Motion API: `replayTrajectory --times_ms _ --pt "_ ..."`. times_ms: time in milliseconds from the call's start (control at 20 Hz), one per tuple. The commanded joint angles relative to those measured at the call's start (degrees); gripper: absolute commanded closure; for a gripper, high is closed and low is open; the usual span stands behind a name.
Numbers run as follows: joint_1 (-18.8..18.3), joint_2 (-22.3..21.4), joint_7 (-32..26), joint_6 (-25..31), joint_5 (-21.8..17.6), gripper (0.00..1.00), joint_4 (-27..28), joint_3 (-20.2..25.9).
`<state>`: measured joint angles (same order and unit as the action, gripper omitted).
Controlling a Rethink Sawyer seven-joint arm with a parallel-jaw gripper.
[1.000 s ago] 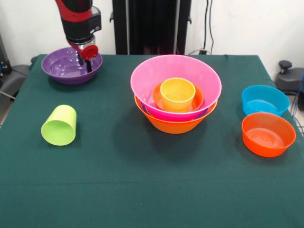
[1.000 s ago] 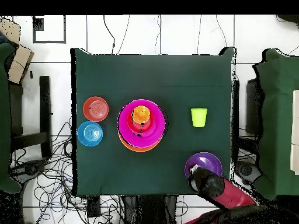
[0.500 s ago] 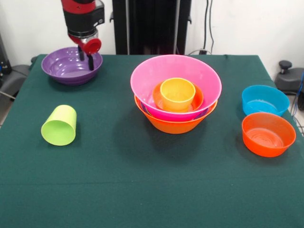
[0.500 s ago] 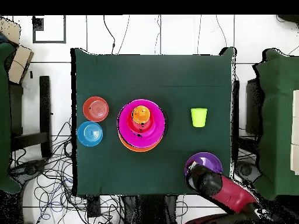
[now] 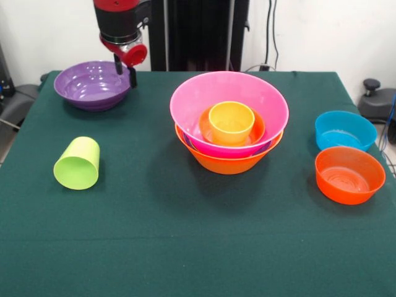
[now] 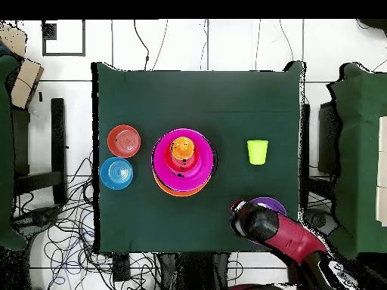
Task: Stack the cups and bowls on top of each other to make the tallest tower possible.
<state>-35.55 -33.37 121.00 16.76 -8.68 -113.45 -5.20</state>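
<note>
Purple bowl (image 5: 93, 84) sits empty beside your gripper (image 5: 124, 67) — fingers apart, holding nothing; the tower (image 5: 229, 124) stands mid-table. Lime cup (image 5: 77, 163) lies tipped.

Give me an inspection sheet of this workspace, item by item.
Surface: table under a dark green cloth.
Tower: tower at centre; yellow-orange bowl lowest, pink bowl in it, a red-orange bowl and the yellow cup nested inside.
Loose bowls: purple bowl at a far corner; blue bowl and red-orange bowl side by side at the other side.
Lime green cup: lying on its side, apart from the rest.
Clutter: nothing seen.
Gripper: raised beside the purple bowl's rim, holding nothing.
Cables: tangled on the floor by the table.
Surroundings: white wall, tiled floor.
</note>
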Motion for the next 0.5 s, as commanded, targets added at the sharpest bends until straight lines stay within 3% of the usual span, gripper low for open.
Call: replayTrajectory --times_ms 50,250,500 --pt "2.3 0.3 5.9 6.7 4.3 0.00 5.4 4.5" --pt "1.8 1.8 5.7 3.8 4.4 0.00 5.1 4.9" --pt "-1.6 3.7 3.1 -0.1 2.3 0.00 4.2 6.1"
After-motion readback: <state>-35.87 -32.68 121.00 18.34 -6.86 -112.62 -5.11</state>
